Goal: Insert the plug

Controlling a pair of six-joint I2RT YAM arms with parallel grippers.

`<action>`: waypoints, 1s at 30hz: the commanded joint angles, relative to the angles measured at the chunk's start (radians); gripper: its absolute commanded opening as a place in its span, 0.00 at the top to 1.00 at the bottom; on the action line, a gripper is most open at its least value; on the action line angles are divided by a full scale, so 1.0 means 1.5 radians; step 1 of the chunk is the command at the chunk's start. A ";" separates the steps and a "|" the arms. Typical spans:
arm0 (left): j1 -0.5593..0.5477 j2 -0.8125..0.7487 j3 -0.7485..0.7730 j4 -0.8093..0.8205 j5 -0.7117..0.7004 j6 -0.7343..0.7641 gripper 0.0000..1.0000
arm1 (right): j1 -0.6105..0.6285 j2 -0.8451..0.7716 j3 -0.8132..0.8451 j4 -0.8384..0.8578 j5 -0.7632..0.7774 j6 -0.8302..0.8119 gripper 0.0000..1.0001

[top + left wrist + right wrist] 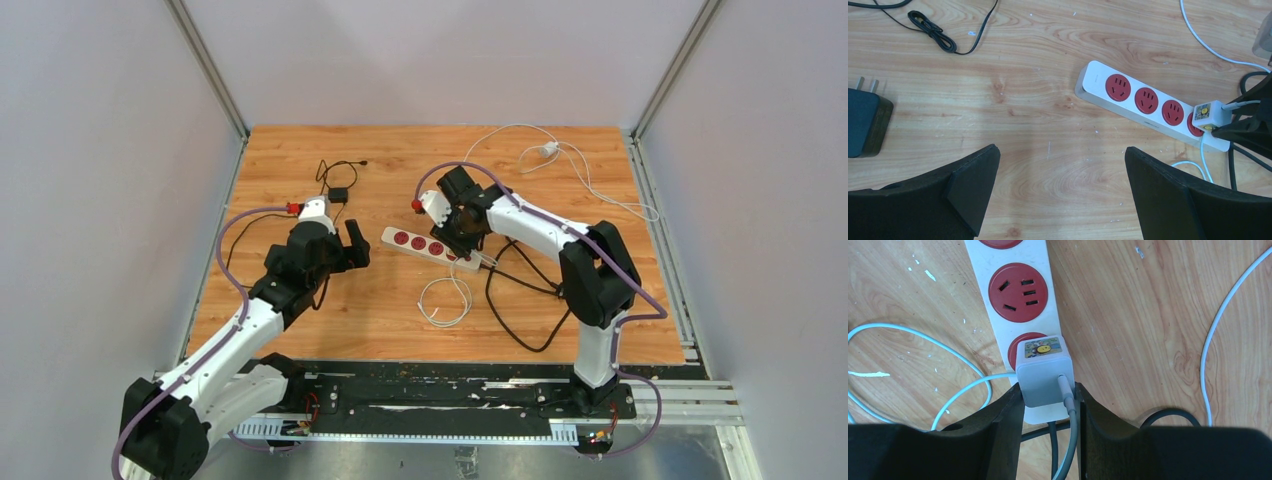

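A white power strip [425, 245] with several red sockets lies in the middle of the wooden table. The plug [1043, 370] is a white cube with a small yellow sticker and a white cable, and it stands over the strip's end socket [1020, 347], covering most of it. Its prongs are hidden, so I cannot tell how deep it sits. My right gripper [1048, 390] is shut on the plug, one finger on each side. My left gripper [1060, 150] hangs open over bare wood, left of the strip [1095, 80], holding nothing. The plug [1210, 114] also shows at the right of the left wrist view.
A black adapter [863, 122] with two prongs and its thin black cable [930, 32] lie to the left. The plug's white cable [445, 300] loops in front of the strip, next to the strip's black cord [520, 320]. Another white charger [548, 150] lies at the back.
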 commanded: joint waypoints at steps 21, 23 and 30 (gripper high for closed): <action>-0.206 0.171 -0.140 0.446 0.264 -0.254 0.15 | 0.019 0.046 -0.039 -0.039 -0.029 0.209 1.00; -0.240 0.203 -0.135 0.467 0.225 -0.264 0.19 | 0.019 0.040 -0.041 -0.034 -0.032 0.215 1.00; -0.303 0.371 -0.107 0.607 0.149 -0.325 0.35 | 0.019 0.025 -0.057 -0.027 -0.033 0.211 1.00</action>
